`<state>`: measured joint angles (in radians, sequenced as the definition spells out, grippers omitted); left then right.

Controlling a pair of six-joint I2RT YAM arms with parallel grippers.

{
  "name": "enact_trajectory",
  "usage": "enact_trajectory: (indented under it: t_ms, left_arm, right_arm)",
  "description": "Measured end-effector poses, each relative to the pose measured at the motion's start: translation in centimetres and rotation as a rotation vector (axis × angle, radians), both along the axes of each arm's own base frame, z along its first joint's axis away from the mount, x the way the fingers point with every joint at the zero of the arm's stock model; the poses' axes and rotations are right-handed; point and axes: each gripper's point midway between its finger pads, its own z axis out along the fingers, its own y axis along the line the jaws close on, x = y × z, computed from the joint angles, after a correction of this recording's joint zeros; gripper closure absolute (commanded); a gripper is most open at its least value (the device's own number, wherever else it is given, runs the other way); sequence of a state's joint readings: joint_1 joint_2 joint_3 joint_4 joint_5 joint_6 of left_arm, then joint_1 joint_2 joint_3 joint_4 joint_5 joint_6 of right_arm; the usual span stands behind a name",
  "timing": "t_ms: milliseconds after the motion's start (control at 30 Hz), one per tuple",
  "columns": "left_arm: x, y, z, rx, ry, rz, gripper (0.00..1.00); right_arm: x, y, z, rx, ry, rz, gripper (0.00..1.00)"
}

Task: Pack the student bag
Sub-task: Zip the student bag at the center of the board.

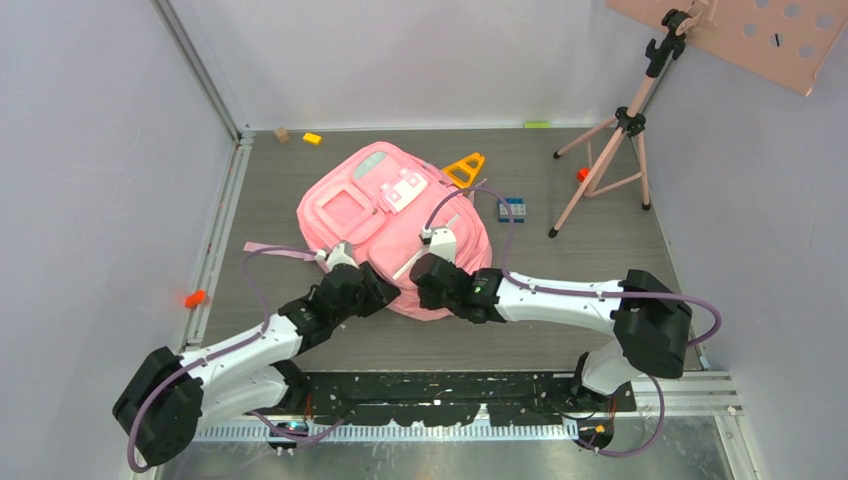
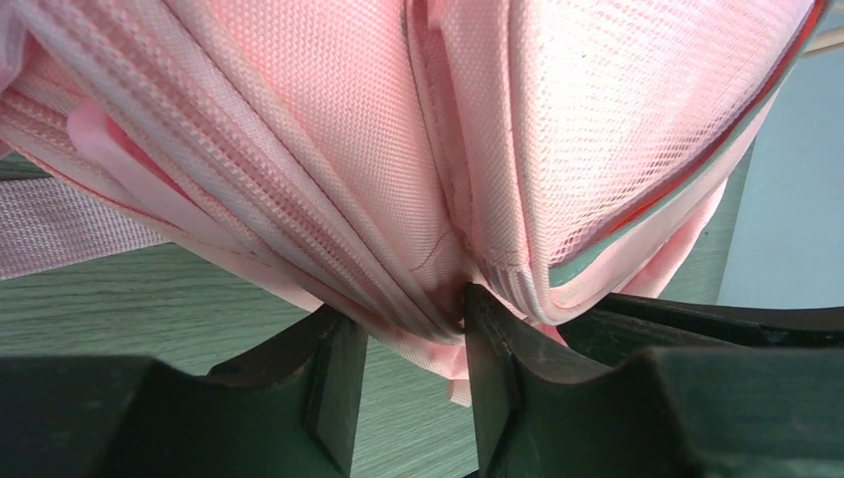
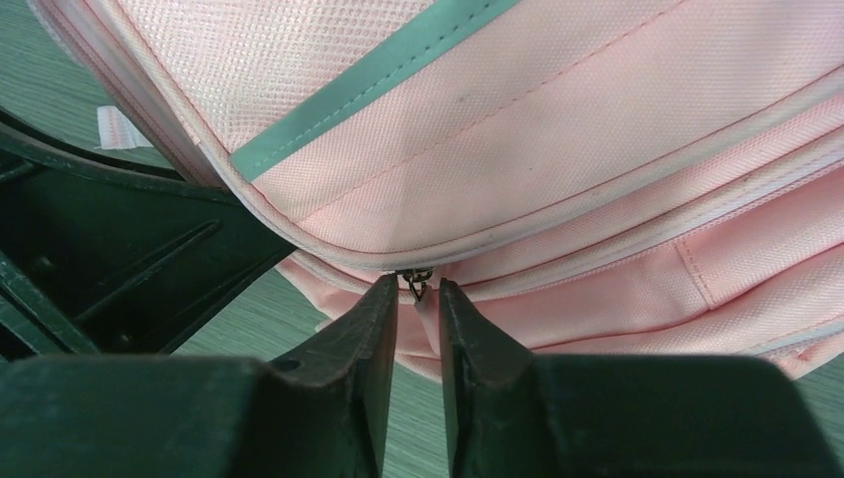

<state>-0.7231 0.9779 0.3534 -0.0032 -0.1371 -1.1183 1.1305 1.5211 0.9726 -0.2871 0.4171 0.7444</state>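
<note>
Robotics lab test cell, white enclosure walls (image 1: 420, 60), aluminium frame rail (image 1: 215, 230), tripod stand (image 1: 610, 160)

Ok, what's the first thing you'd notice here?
The big pink student bag lying in the middle of the table. Both robot hands are at its near edge: the left hand straddles a fold of fabric, the right hand has its fingers either side of a tiny zipper pull.

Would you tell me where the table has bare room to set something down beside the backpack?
Bare: the left strip between the side rail and the backpack, beyond its strap; also the right patch between the blue block, the tripod and the right arm. Crowded: the backpack's near edge, where the left arm reaches in too.
</note>
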Motion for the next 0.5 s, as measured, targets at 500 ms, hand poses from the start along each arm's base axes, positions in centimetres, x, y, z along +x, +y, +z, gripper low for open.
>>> enact_trajectory:
  t_ms: [500]
  left_arm:
    - [0.32, 0.38, 0.84, 0.007, -0.031, -0.003, 1.0]
  right_arm:
    - [0.66, -0.47, -0.1, -0.068, -0.04, -0.009, 1.0]
